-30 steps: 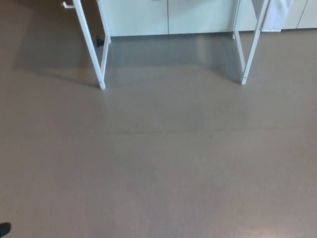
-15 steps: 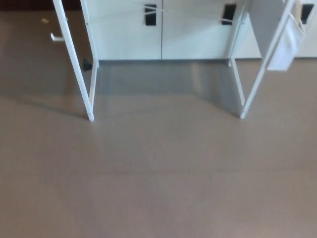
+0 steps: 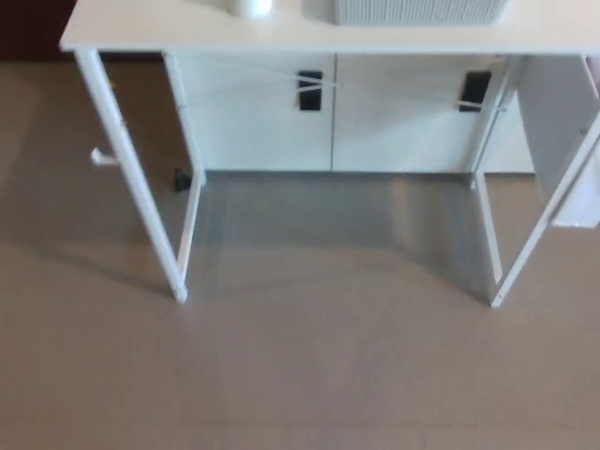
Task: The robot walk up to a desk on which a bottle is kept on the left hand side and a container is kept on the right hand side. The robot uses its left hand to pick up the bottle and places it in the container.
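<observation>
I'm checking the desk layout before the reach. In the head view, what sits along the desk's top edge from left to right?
Desk's left corner → bottle, only its base showing → ribbed container. Both are cut off by the top of the picture. Neither robot hand is in view.

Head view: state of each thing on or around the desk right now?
desk: standing, top edge in view, some way ahead across the floor
bottle: on desk, left side, only its base shows
container: on desk, right of bottle, only its lower part shows
cabinet doors: closed
left hand, right hand: not in view
</observation>
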Tool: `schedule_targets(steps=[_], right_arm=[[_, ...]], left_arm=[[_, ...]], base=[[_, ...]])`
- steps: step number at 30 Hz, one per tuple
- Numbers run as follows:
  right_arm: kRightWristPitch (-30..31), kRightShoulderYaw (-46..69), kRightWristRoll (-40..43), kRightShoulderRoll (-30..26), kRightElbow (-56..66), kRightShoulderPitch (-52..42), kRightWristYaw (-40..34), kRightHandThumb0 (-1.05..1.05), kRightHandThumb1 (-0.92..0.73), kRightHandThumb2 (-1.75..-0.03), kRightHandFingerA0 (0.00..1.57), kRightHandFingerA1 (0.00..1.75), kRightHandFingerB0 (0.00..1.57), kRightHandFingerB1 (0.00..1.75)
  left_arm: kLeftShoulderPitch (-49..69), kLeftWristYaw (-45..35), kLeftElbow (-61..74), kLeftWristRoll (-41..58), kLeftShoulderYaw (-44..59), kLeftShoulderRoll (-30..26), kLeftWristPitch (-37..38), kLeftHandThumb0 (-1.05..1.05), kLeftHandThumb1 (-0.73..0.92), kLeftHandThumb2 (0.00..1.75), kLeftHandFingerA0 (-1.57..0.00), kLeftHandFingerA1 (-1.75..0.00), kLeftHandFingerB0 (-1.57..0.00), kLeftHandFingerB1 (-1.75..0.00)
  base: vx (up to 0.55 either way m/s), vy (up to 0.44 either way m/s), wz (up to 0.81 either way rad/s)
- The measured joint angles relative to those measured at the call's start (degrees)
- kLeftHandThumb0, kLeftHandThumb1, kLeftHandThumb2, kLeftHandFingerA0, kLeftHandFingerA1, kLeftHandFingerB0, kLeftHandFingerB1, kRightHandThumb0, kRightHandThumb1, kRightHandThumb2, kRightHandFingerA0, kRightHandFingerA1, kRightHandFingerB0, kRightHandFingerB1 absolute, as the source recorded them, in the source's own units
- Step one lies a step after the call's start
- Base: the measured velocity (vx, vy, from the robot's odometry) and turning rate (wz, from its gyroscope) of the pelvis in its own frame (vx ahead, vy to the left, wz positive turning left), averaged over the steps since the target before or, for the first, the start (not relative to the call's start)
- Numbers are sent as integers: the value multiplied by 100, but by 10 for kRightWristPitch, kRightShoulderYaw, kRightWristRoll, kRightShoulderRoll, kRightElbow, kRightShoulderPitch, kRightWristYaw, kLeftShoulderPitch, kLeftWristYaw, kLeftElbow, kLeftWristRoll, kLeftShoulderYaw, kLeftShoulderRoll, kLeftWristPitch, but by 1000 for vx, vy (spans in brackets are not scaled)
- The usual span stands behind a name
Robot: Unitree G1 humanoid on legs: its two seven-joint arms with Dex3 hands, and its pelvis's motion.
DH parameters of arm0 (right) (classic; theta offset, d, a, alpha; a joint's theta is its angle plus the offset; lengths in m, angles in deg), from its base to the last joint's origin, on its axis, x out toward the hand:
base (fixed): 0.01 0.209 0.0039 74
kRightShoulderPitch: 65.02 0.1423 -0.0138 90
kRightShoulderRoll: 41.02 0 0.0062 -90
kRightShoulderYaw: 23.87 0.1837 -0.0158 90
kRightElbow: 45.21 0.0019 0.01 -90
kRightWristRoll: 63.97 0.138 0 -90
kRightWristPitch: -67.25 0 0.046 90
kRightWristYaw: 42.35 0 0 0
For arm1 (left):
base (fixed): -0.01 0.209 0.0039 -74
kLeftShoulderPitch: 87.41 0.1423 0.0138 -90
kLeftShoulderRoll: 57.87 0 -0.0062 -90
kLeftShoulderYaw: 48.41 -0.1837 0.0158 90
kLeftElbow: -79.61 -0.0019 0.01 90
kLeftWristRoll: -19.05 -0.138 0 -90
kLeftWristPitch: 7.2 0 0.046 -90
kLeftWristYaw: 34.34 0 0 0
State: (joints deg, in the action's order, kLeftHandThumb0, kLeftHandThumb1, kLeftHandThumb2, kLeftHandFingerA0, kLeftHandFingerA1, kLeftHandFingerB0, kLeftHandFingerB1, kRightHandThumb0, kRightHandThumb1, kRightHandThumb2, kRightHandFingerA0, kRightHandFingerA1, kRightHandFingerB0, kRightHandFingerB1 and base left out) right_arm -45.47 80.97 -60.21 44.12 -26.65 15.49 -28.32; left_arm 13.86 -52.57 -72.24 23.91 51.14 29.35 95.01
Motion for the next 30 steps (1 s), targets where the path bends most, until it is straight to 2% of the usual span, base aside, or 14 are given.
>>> schedule_targets(steps=[3, 4, 13, 14, 17, 20, 21, 22, 23, 24, 26, 27, 29, 30], right_arm=[[-1, 2, 1, 1, -3, -4, 0, -66, -26, -64, 90, 52, 69, 47], [-2, 2, 1, 3, -1, 0, 1, -60, -34, -52, 92, 47, 71, 42], [-6, 2, 1, 3, 0, -1, 2, -63, -35, -53, 92, 47, 71, 41], [-7, 2, 0, 3, 0, -2, 2, -68, -27, -65, 90, 51, 70, 47], [-7, 2, 0, 3, -2, -2, 1, -69, -26, -64, 91, 51, 70, 46], [-10, 2, 0, 3, 1, 5, 0, -68, -27, -65, 87, 51, 68, 46], [-11, 2, 1, 1, 2, 7, 0, -69, -27, -64, 88, 51, 68, 46], [-13, 2, 1, 1, 3, 8, -1, -70, -27, -64, 89, 51, 69, 46], [-14, 2, 0, 1, 4, 8, -1, -70, -27, -64, 89, 51, 69, 46], [-14, 2, 1, 0, 4, 8, -1, -70, -27, -64, 89, 51, 69, 46], [-15, 2, 1, 0, 4, 6, -1, -62, -36, -55, 90, 47, 69, 41], [-15, 2, 1, 0, 4, 5, -1, -62, -37, -54, 91, 47, 70, 41], [-15, 2, 0, 0, 3, 5, -2, -61, -36, -53, 90, 46, 69, 41], [-15, 1, 0, 1, 2, 3, -2, -66, -28, -66, 88, 52, 67, 47]], left_arm=[[-19, 1, -12, -4, -7, -4, 3, -45, 48, 76, -49, -54, -24, -42], [-24, 1, -13, -4, -7, -7, 4, -37, 62, 59, -54, -44, -29, -31], [-40, -1, -17, -4, -7, -17, 7, -37, 61, 58, -56, -46, -29, -31], [-38, -1, -18, -4, -7, -18, 7, -38, 63, 61, -57, -46, -30, -32], [-39, -2, -20, -4, -9, -20, 7, -38, 61, 58, -54, -45, -30, -31], [-51, -2, -23, -5, -13, -21, 7, -40, 62, 61, -52, -46, -30, -32], [-57, -2, -23, -6, -13, -23, 8, -47, 49, 77, -48, -55, -26, -43], [-61, -2, -23, -6, -13, -23, 9, -38, 61, 59, -54, -45, -32, -32], [-62, -2, -26, -6, -13, -23, 9, -45, 49, 77, -49, -55, -26, -42], [-62, -2, -29, -6, -13, -24, 9, -45, 49, 77, -49, -55, -26, -42], [-62, -2, -33, -6, -12, -24, 9, -41, 64, 60, -55, -46, -32, -31], [-62, -2, -34, -6, -12, -25, 9, -47, 50, 79, -50, -56, -27, -43], [-62, -2, -34, -7, -14, -27, 9, -47, 50, 80, -50, -57, -26, -44], [-62, -1, -34, -10, -17, -30, 9, -47, 50, 79, -50, -56, -27, -43]], base=[[468, 239, -7], [454, 361, -42], [345, 143, 4], [302, -20, 22], [298, -69, 31], [342, -131, 73], [344, -121, 8], [323, -125, 5], [313, -117, -7], [306, -113, -3], [135, -30, -7], [78, 11, -7], [64, 65, -11], [24, 138, -5]])
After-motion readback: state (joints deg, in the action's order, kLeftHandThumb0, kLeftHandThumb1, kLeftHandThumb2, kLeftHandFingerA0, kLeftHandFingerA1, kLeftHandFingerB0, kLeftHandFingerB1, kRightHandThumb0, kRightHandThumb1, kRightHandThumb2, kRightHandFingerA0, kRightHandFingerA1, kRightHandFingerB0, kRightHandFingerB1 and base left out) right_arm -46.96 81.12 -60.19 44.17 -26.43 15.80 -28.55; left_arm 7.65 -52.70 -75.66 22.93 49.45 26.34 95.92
